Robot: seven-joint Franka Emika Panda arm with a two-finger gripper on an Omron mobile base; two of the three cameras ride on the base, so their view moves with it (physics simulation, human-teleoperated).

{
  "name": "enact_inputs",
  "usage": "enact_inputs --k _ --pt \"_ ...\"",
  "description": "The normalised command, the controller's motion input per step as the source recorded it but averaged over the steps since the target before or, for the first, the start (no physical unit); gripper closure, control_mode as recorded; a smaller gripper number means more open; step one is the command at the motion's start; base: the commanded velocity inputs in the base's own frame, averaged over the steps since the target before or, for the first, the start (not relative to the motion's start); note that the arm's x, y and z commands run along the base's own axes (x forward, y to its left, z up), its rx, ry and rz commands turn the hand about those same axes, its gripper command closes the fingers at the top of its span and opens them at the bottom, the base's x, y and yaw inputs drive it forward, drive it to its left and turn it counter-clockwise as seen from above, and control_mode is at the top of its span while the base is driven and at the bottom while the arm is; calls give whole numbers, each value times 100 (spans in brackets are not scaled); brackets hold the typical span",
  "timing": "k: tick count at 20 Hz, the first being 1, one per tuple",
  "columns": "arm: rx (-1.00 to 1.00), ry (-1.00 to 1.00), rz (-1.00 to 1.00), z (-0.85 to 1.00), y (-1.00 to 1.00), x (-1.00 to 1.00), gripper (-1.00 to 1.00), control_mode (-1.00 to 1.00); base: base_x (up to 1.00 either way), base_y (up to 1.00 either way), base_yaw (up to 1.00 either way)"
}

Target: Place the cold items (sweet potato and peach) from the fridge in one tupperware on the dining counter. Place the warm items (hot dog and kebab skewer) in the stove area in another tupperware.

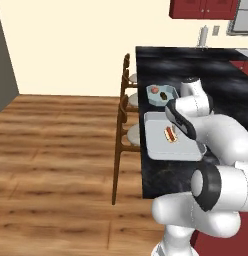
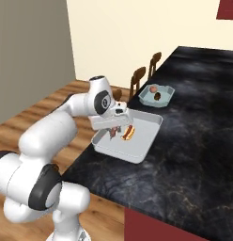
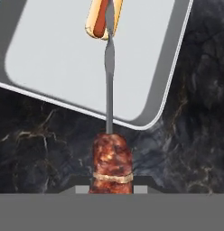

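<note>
- left base view: wooden chairs (image 1: 125, 107) line the left edge of the black marble counter (image 1: 196, 70). just right of them sits a small teal-grey tupperware (image 1: 163, 94) with a reddish peach (image 1: 154, 90) and a dark brown sweet potato (image 1: 163, 95) inside it.
- nearer the camera on the same counter lies a larger pale grey tupperware (image 1: 156, 145), holding a hot dog (image 1: 170, 133). the white arm's forearm covers the tray's right side.
- right base view: here the gripper (image 2: 112, 133) shows, hanging over the near left part of the large tupperware (image 2: 142, 141), with a dark reddish piece below it that is likely the kebab skewer (image 2: 112, 134); it is small and hard to read at this angle. the hot dog (image 2: 128, 133) lies just to its right, and the small tupperware (image 2: 165, 96) stands further back.
- hand view: this one gives the detail the base views lack. the kebab skewer (image 3: 110, 164) has its browned meat pinched between the jaws, which are closed tight on it, and its thin metal spike points up over the tray's rim (image 3: 168, 76) toward the hot dog (image 3: 101, 18).
- the meat end hangs over bare counter (image 3: 37, 149); the spike's tip overlaps the hot dog in the picture.
</note>
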Motion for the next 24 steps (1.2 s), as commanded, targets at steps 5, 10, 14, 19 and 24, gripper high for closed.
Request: enact_inputs --k 5,10,14,19,24 --pt "0 0 0 -49 -29 47 100 -100 0 0 0" --pt "1 0 0 -45 -15 40 100 -100 0 0 0" --pt "6 0 0 -32 -18 29 100 -100 0 0 0" --pt "7 0 0 -33 -16 28 100 -100 0 0 0" --pt "5 0 0 -30 -4 23 100 -100 0 0 0"
